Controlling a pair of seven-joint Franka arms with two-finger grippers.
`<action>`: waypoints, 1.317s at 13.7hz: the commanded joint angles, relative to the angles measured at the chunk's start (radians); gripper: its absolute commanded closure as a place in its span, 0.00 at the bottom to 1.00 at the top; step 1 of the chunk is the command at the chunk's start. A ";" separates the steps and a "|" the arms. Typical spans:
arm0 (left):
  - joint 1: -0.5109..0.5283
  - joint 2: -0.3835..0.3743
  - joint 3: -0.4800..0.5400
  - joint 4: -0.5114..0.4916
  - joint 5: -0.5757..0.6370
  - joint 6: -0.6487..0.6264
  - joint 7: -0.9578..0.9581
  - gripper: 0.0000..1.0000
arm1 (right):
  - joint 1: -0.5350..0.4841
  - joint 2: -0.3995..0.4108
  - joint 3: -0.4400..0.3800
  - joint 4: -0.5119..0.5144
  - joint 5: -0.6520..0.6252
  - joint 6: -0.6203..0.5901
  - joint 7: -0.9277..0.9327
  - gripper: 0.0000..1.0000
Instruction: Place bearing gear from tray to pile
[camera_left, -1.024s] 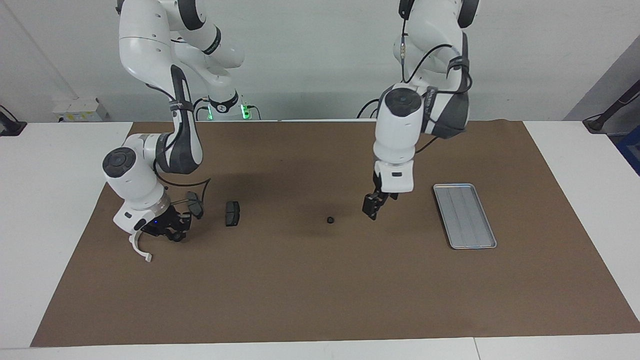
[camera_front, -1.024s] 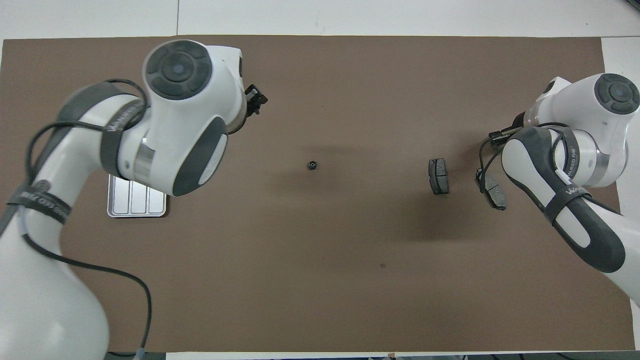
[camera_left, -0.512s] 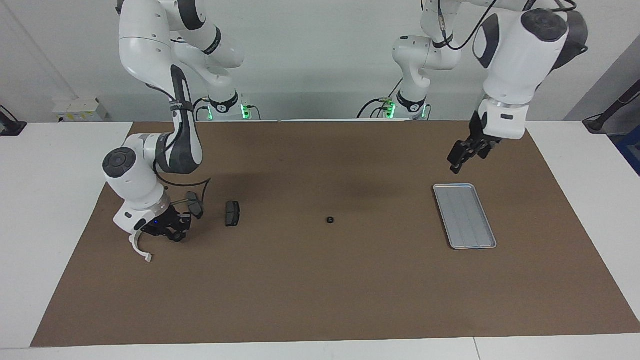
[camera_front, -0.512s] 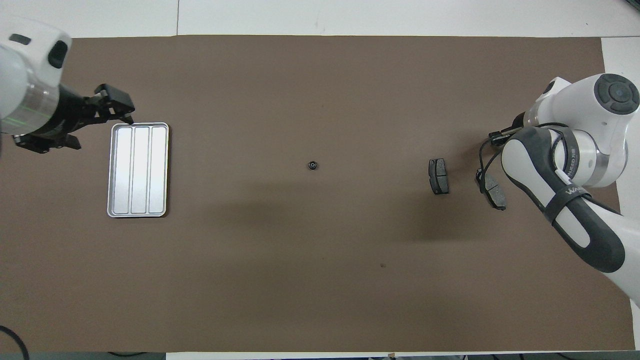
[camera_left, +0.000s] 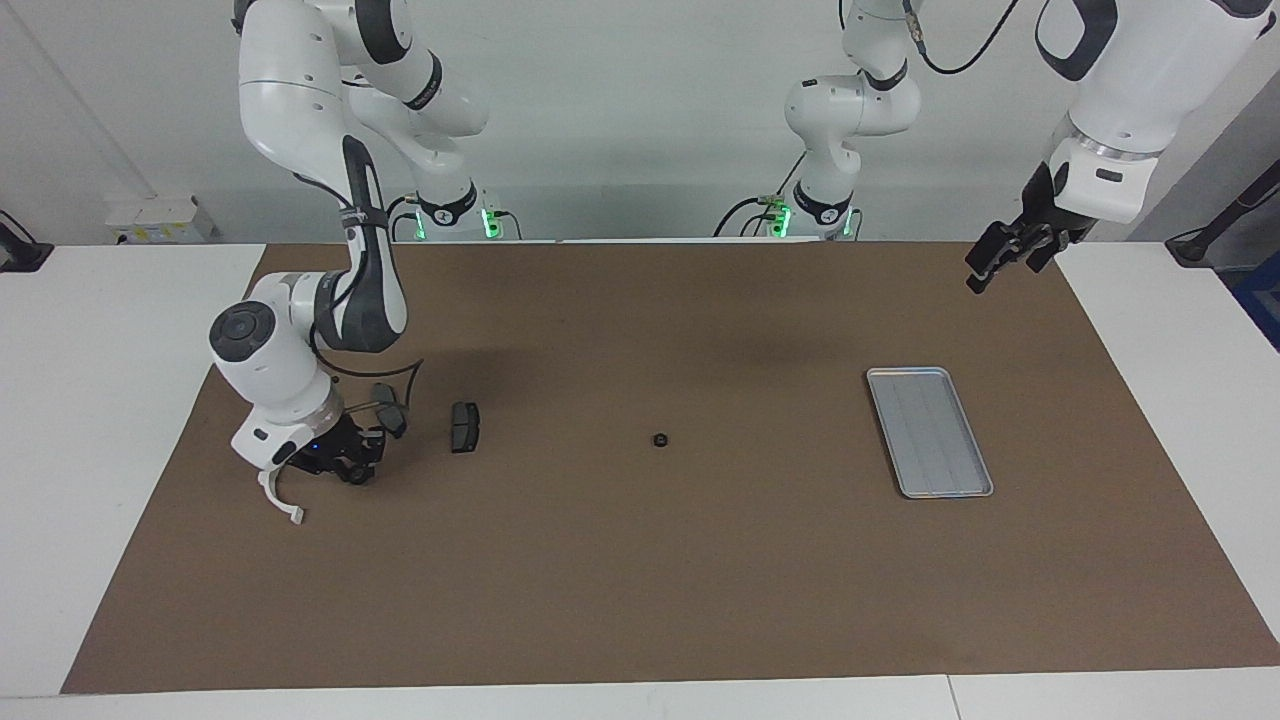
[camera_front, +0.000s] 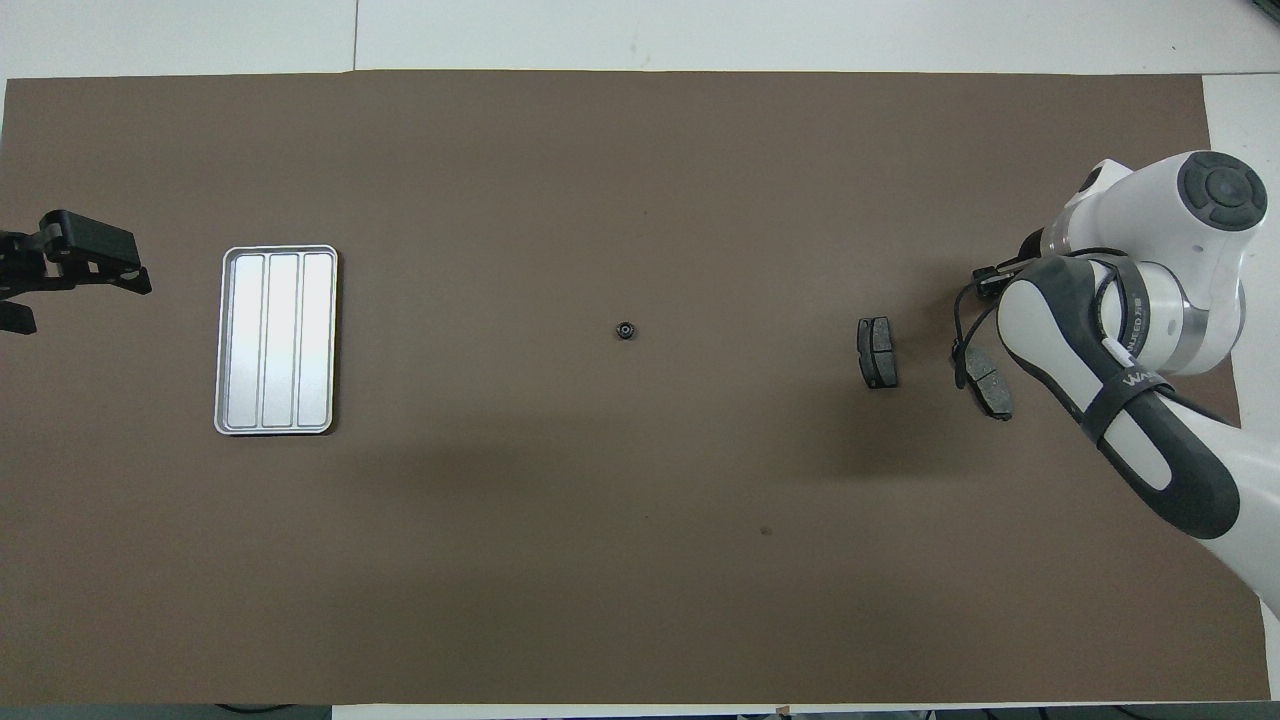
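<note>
The bearing gear (camera_left: 661, 439), a small black ring, lies on the brown mat midway between tray and pile; it also shows in the overhead view (camera_front: 625, 330). The silver ridged tray (camera_left: 930, 432) (camera_front: 277, 340) has nothing on it. The pile holds a white curved bracket (camera_left: 283, 500) and two dark brake pads (camera_left: 465, 427) (camera_left: 389, 408), the pads also seen from above (camera_front: 877, 352) (camera_front: 988, 383). My left gripper (camera_left: 1005, 262) (camera_front: 60, 285) is open and empty, raised over the mat's edge at the left arm's end. My right gripper (camera_left: 350, 465) is low at the pile, beside the bracket.
The brown mat (camera_left: 640, 600) covers most of the white table. The right arm's elbow (camera_front: 1130, 330) hides the bracket and its gripper in the overhead view.
My left gripper rose from beside the bearing gear and swung past the tray to the mat's edge at the left arm's end. The gear stayed put. The right arm barely moved.
</note>
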 joint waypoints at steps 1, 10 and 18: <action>0.060 -0.029 -0.036 -0.039 -0.023 0.000 0.069 0.00 | -0.009 0.016 0.007 -0.007 -0.002 0.044 -0.004 0.79; 0.047 -0.086 -0.048 -0.138 -0.025 0.026 0.064 0.00 | 0.025 -0.104 0.007 0.052 -0.002 -0.172 0.067 0.00; 0.030 -0.087 -0.043 -0.153 -0.025 0.035 0.069 0.00 | 0.288 -0.150 0.006 0.295 -0.029 -0.429 0.465 0.00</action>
